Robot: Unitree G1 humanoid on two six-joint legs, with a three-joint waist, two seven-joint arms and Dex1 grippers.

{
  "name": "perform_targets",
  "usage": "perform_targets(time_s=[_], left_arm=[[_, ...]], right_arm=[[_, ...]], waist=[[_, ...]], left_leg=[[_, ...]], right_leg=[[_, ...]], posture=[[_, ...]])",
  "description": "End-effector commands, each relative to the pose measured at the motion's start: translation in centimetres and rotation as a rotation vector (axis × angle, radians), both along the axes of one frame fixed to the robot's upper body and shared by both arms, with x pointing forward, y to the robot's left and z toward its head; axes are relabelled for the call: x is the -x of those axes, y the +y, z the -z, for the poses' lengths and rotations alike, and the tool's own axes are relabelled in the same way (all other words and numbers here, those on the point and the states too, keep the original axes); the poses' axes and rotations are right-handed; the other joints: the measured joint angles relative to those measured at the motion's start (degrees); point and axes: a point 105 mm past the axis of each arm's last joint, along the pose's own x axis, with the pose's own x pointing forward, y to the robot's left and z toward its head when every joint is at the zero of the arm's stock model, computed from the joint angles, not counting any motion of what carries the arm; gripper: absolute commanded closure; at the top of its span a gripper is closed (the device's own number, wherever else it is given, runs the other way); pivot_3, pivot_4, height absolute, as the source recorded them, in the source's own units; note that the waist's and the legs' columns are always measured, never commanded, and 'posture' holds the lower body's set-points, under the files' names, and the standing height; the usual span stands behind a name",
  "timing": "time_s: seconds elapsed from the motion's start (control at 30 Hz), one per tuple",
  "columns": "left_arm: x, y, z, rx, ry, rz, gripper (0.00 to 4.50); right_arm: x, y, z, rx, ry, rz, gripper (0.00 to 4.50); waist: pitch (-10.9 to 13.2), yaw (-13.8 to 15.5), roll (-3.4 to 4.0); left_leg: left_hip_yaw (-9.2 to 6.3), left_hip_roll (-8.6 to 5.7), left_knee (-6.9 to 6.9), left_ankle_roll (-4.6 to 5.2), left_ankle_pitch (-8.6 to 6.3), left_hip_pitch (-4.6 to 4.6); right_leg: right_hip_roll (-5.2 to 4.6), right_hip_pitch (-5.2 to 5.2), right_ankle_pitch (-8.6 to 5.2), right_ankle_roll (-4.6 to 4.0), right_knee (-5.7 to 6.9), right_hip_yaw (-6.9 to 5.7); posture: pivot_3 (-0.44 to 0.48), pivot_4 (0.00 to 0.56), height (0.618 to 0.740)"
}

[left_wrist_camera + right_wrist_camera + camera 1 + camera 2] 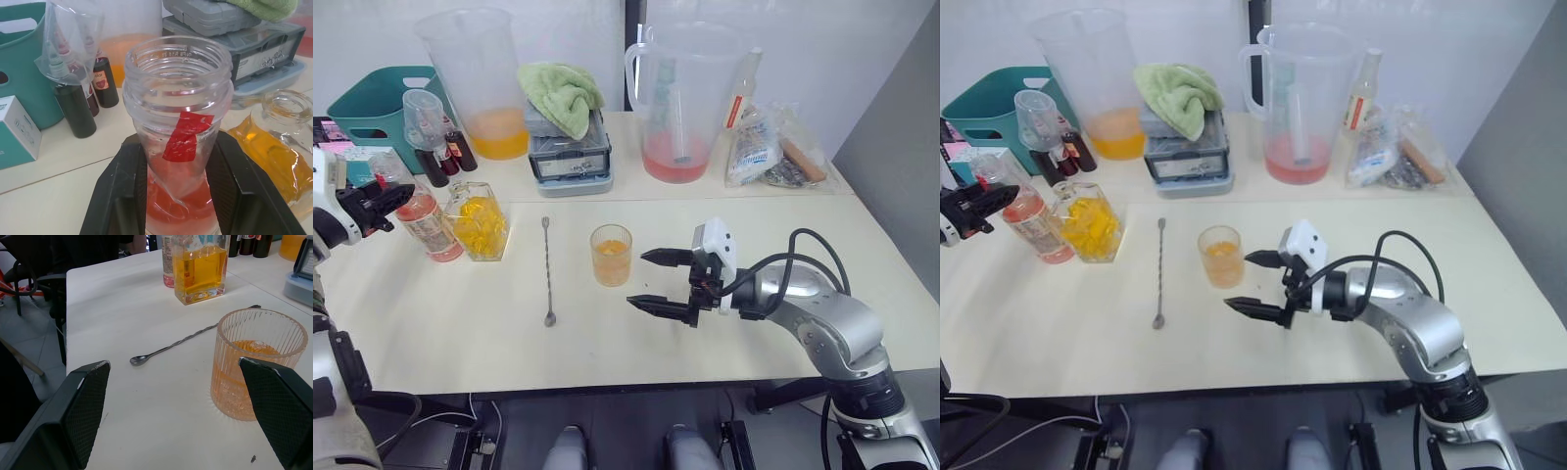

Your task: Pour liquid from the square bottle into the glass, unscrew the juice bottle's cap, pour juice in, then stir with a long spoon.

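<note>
Glass point(611, 255), part-filled with orange liquid, stood mid-table as landmark: long spoon point(548, 270) lay just left of it, untouched; right gripper point(655, 280) waited just right, jaws apart and empty; left gripper point(384, 204), well left, clamped the uncapped juice bottle point(423, 220), seemingly steadying it upright

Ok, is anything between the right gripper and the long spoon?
Yes. The glass stands on the table between the open right gripper and the long spoon, which lies flat on the glass's far side. A straight reach would hit the glass; going around its near side looks clear.
</note>
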Motion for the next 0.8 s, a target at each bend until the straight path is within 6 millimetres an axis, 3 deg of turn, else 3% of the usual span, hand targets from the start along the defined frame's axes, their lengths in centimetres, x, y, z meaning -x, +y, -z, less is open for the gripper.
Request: perform_targets(time_s=[0.03, 0.2, 0.4, 0.57, 0.73, 0.8], left_arm=[[0.9, 1.1, -2.3, 0.023, -0.074, -0.032, 1.7], [1.7, 1.2, -3.6, 0.036, -0.12, 0.002, 0.03], [4.2, 1.9, -4.8, 0.055, -0.149, 0.071, 0.03], [8.0, 2.5, -3.7, 0.078, -0.09, 0.161, 0.03], [11.0, 2.1, -1.1, 0.028, 0.0, 0.242, 0.03], [12.1, 2.0, 1.1, -0.009, 0.062, 0.246, 0.03]], right_arm=[[0.2, -0.3, -1.1, -0.018, -0.041, 0.005, 0.0], [0.1, -0.4, -1.1, -0.02, -0.042, 0.016, 0.0], [0.2, -1.4, -1.3, -0.015, -0.047, 0.049, 0.0], [-0.1, -3.6, -1.5, -0.025, -0.042, 0.149, 0.0], [-0.2, -7.4, -1.6, -0.044, -0.026, 0.297, 0.0], [-0.2, -9.7, -1.3, -0.035, -0.031, 0.389, 0.0]], waist=[[0.0, -0.01, 0.0], [0.0, 0.08, 0.0], [0.0, -0.02, 0.0], [0.01, -0.3, 0.02], [0.02, 0.48, 0.03], [0.02, 0.8, 0.03]], left_leg=[[0.0, 0.0, 0.0, 0.0, 0.0, 0.0], [0.0, 0.0, 0.0, 0.0, 0.0, -0.01], [0.02, 0.01, -0.02, -0.01, 0.0, 0.0], [0.06, 0.05, -0.11, -0.01, 0.0, 0.02], [0.12, 0.07, -0.1, -0.01, 0.0, 0.03], [0.12, 0.09, -0.1, -0.01, 0.0, 0.01]], right_leg=[[0.0, 0.0, 0.0, 0.0, 0.01, 0.0], [0.0, -0.01, 0.0, 0.0, 0.01, 0.0], [0.0, -0.03, 0.0, 0.0, 0.01, 0.02], [0.0, -0.07, 0.0, -0.01, 0.04, 0.05], [-0.01, -0.05, 0.0, -0.01, -0.04, 0.1], [-0.01, -0.03, 0.0, -0.01, -0.08, 0.1]], posture=[[0.0, 0.15, 0.74], [0.0, 0.15, 0.74], [0.0, 0.15, 0.74], [0.0, 0.15, 0.74], [0.0, 0.15, 0.74], [0.0, 0.15, 0.74]])
